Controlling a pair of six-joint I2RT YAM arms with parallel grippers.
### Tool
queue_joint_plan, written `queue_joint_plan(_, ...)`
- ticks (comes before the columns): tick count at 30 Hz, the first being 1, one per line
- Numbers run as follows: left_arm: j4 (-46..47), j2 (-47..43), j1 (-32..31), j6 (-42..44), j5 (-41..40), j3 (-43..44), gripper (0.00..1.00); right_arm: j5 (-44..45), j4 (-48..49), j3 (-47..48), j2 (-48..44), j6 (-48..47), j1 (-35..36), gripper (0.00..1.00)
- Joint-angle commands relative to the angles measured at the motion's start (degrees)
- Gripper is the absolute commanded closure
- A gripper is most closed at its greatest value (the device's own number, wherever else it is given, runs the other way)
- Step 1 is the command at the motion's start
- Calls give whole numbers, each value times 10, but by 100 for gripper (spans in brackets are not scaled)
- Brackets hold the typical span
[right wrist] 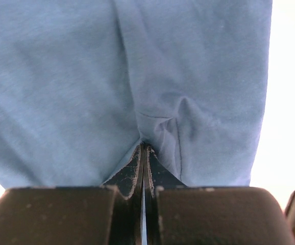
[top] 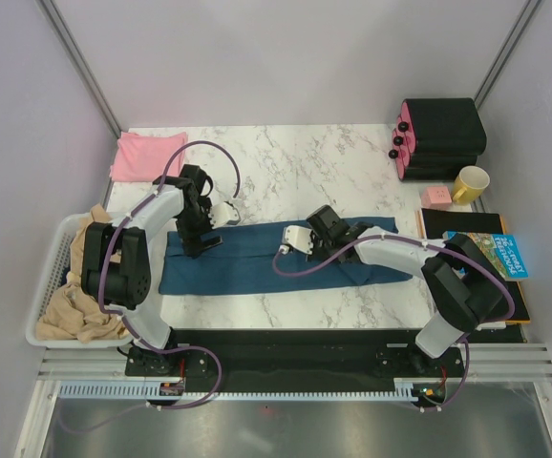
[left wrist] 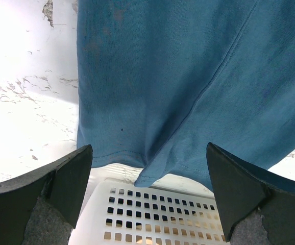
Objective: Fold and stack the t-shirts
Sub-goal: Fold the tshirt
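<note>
R tool pinches shirt, wrist-cam only.

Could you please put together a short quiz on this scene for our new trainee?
1. True or false: the right gripper is shut on a fold of the teal t-shirt.
2. Fill in the blank: the left gripper hangs over the left end of the teal t-shirt with its jaws ____.
3. Where does the pink t-shirt lie?
A. hanging from the left gripper
B. at the far left corner of the table
C. on top of the teal t-shirt

Key: 1 true; 2 open; 3 B.
</note>
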Motion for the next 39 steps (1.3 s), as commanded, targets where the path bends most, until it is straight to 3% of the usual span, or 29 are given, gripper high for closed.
queue_joint_plan(1, -5, 1, -3, -16, 13, 14, 0, -51, -59, 45, -21, -21, -3, 100)
queue_joint_plan(22, 0, 5, -4, -18, 21, 13, 1, -243, -291, 191, 59, -72, -13, 100)
queue_joint_plan(24, 0, 7, -4, -19, 21, 13, 0, -228, -283, 198, 66, -66, -11, 100)
queue_joint_plan(27, 2, 3, -4, -18, 21, 13, 0, -168, -242, 177, 55, -62, -13, 79)
queue_joint_plan(39, 6, 10, -4, -14, 19, 16, 0, -56, -99, 71, 13, -47, -15, 77)
